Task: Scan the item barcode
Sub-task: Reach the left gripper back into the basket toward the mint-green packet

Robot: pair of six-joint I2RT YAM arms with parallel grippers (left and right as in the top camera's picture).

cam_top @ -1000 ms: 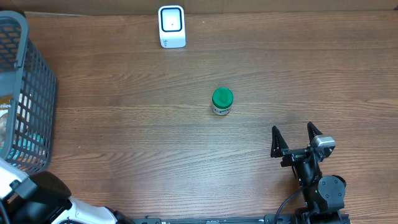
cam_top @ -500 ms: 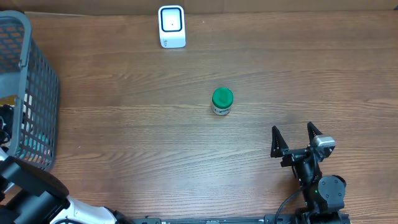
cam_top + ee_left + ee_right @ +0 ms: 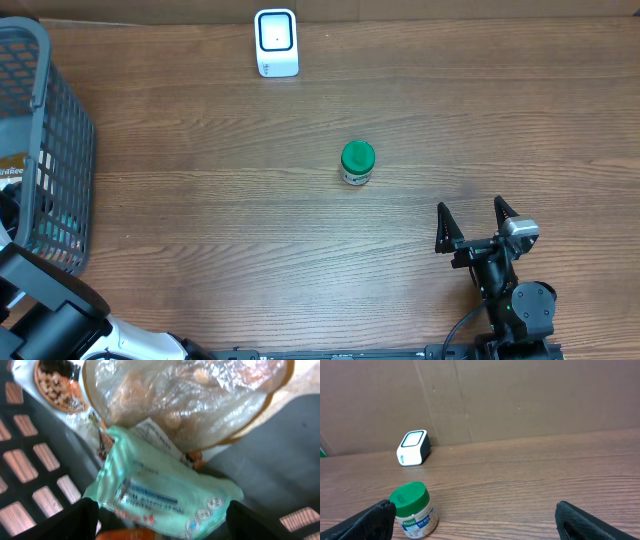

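Your left gripper (image 3: 161,512) is down inside the gray basket (image 3: 60,150) at the table's left edge. Its fingers (image 3: 75,522) are wide apart, one on each side of a mint-green packet (image 3: 160,492). The left finger sits right at the packet's edge, but you can't tell from the wrist view whether it touches. Nothing is clamped.

The packet lies tilted on the basket floor. Its upper end is tucked under a clear bag (image 3: 190,400) of pale, lumpy snacks. A pouch printed with nuts (image 3: 55,382) is in the top-left corner behind it. No barcode is readable on the packet.

The scanner (image 3: 277,42) stands at the far edge of the table (image 3: 250,230), well apart from the basket. A green-lidded jar (image 3: 357,163) stands upright near the table's middle, between the scanner and your right gripper (image 3: 478,222). The right gripper is low over the near right side with its fingers spread fully, holding nothing. It points toward the table's far edge, with the jar off to its left.
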